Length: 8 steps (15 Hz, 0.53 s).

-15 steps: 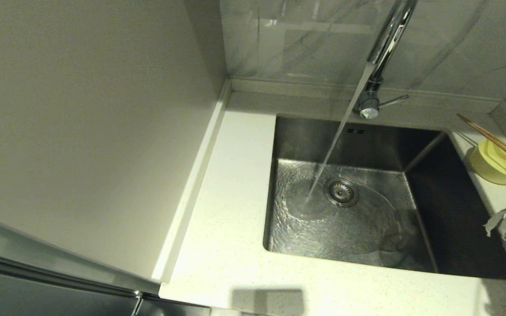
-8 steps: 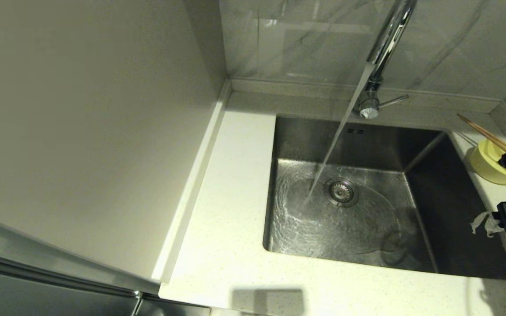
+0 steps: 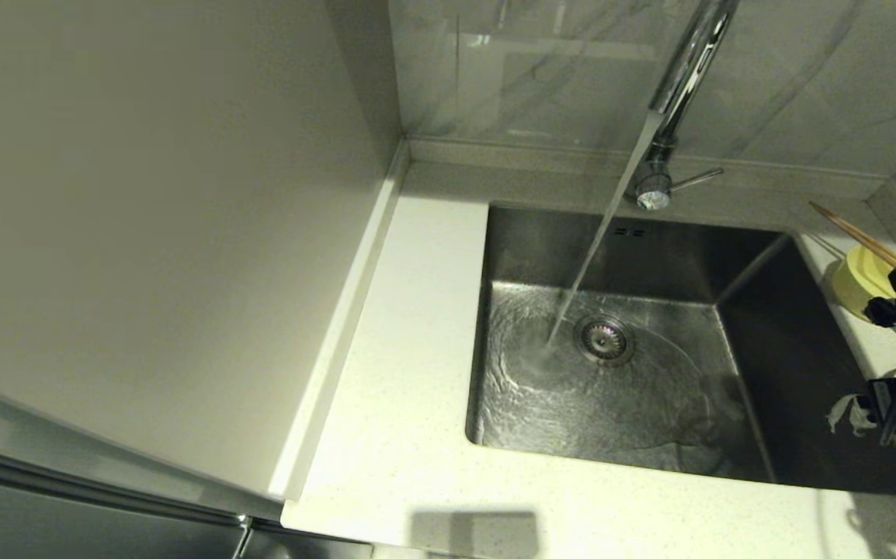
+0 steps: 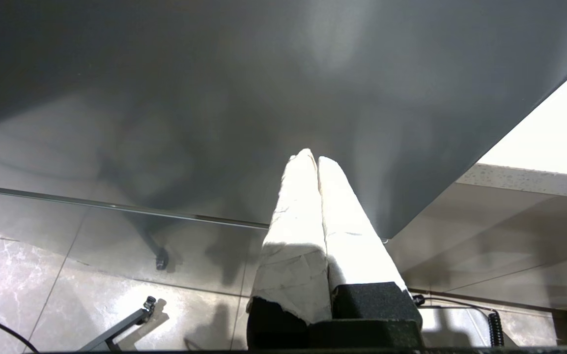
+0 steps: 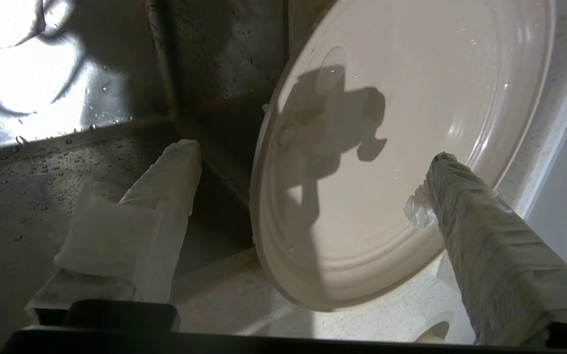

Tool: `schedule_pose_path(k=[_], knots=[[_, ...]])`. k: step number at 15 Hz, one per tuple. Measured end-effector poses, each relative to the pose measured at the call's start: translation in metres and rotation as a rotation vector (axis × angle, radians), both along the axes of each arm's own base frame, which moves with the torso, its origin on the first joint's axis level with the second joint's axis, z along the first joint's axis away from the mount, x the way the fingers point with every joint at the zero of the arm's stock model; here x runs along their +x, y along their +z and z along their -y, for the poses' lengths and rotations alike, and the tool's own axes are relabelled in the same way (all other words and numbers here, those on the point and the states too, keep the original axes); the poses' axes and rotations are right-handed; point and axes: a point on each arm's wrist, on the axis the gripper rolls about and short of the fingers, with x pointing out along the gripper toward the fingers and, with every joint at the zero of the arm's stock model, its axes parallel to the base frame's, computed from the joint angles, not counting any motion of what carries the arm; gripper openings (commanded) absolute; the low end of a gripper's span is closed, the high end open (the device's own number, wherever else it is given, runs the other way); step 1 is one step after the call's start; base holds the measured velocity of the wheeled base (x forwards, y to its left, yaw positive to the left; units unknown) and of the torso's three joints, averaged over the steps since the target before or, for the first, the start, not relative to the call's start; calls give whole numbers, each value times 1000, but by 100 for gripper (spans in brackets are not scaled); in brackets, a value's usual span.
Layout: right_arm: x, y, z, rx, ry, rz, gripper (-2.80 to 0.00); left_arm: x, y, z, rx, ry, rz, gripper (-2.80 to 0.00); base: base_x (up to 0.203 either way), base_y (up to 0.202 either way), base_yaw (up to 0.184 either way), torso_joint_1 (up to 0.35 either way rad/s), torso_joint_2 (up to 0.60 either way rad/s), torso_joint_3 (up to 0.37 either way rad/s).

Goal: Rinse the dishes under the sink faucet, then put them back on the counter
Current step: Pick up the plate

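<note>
Now my right gripper (image 5: 308, 157) gapes wide over the plate (image 5: 401, 147); wet rim overhanging the sink (image 3: 619, 349) could slip.

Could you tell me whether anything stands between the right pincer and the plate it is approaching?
Nothing visible does. The right pincer is open above the plate, which lies on the counter with its rim overhanging the sink. One finger is over the plate, the other over the sink.
</note>
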Motion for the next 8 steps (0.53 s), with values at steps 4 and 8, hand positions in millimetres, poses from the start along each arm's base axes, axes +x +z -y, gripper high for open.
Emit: schedule_pose_path(k=[4, 8], knots=[[1, -7, 3, -1, -10, -11, 0, 0, 0, 0, 0, 0, 0, -280, 0, 0, 0, 0, 0, 0], [4, -9, 6, -4, -13, -12, -280, 0, 0, 0, 0, 0, 0, -280, 0, 0, 0, 0, 0, 0]])
